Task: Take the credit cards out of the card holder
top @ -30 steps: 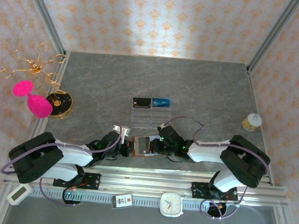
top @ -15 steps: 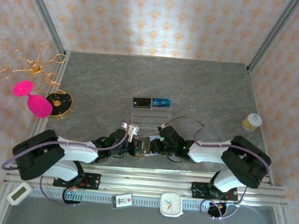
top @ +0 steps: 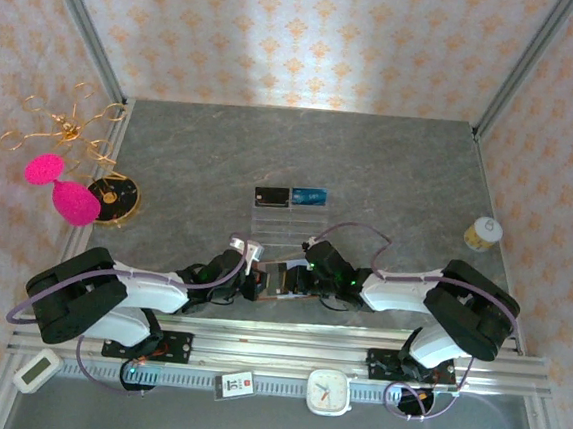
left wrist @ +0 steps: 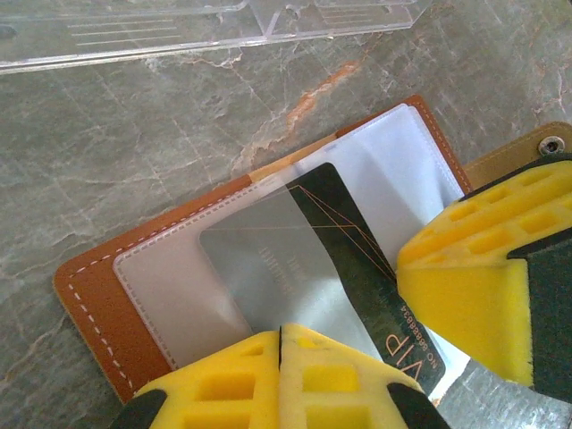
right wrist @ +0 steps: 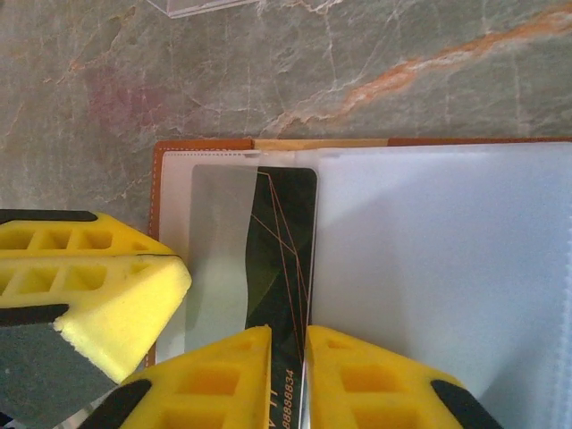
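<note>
card holder [top: 277, 279] lies open and flat on the worktop [top: 390, 173], front centre, between the two claws. Brown leather outside down, pale inner pockets [right wrist: 429, 250] up, snap [left wrist: 552, 143] out at one corner.

one black card [left wrist: 349, 232] is partly in a translucent sleeve [left wrist: 179, 286] of the holder. Its left side is under the sleeve and its right side sticks out bare, with "VIP" and a number printed on it.

left claw [left wrist: 280, 344]: pads shut tight together with no gap, tips down at the edge of the sleeve and card. Can't tell if anything is pinched.

right claw [right wrist: 289, 344]: jaws a narrow slit apart, sitting over the card's exposed side. The card's number strip shows through the gap. Can't tell if the pads touch the card.

the claws come in from opposite sides and sit close together. One right pad [left wrist: 465, 286] is just beside the left claw, over the pale pockets. One left pad [right wrist: 116, 286] sits at the holder's leather edge.

clear tray [top: 290, 227] lies just beyond the holder. At its far end are a second black card [top: 265, 195] and a blue card [top: 309, 195], side by side.

further out: small pale cup [top: 484, 233] near the right edge, white clock [top: 329, 391] on the front rail.
</note>
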